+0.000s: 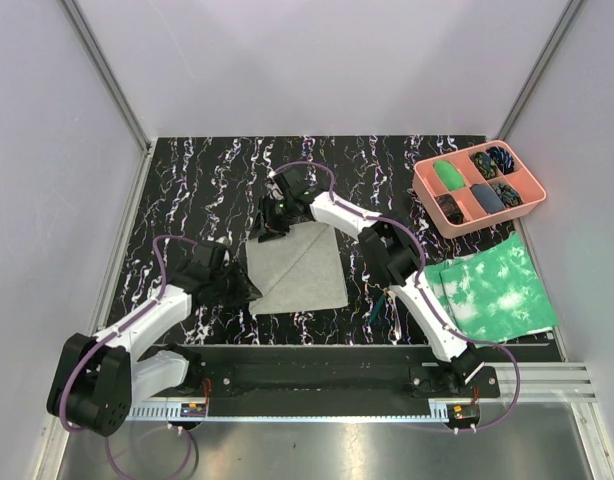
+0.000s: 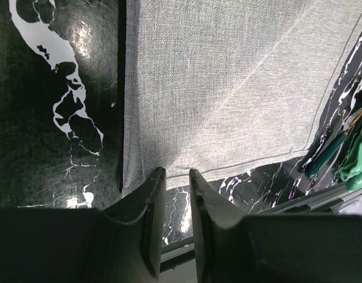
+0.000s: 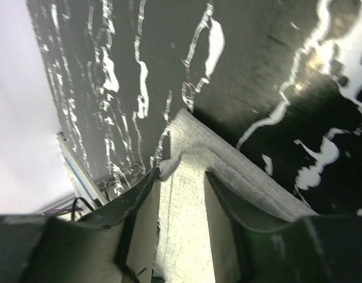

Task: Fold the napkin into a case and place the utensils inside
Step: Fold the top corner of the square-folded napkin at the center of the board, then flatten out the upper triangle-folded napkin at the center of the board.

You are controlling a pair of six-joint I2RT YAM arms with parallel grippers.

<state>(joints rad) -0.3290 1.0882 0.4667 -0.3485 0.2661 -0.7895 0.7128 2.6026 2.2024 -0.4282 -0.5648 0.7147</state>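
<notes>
The grey napkin (image 1: 299, 265) lies flat on the black marbled table, with a diagonal crease across it. My right gripper (image 1: 267, 228) is at its far left corner. In the right wrist view the gripper (image 3: 181, 172) is open, and a lifted strip of the napkin (image 3: 228, 165) runs between its jaws. My left gripper (image 1: 249, 290) sits at the napkin's near left corner. In the left wrist view the gripper (image 2: 176, 172) is open by a narrow gap, holding nothing, just short of the napkin's hem (image 2: 228, 88). The utensils (image 1: 375, 308) lie right of the napkin beside the right arm; a teal handle (image 2: 325, 154) shows.
A pink compartmented tray (image 1: 497, 218) with small dark and green items stands at the back right. A green-and-white mottled sheet (image 1: 497, 290) lies right of the right arm. A metal rail runs along the table's near edge, and walls close in both sides.
</notes>
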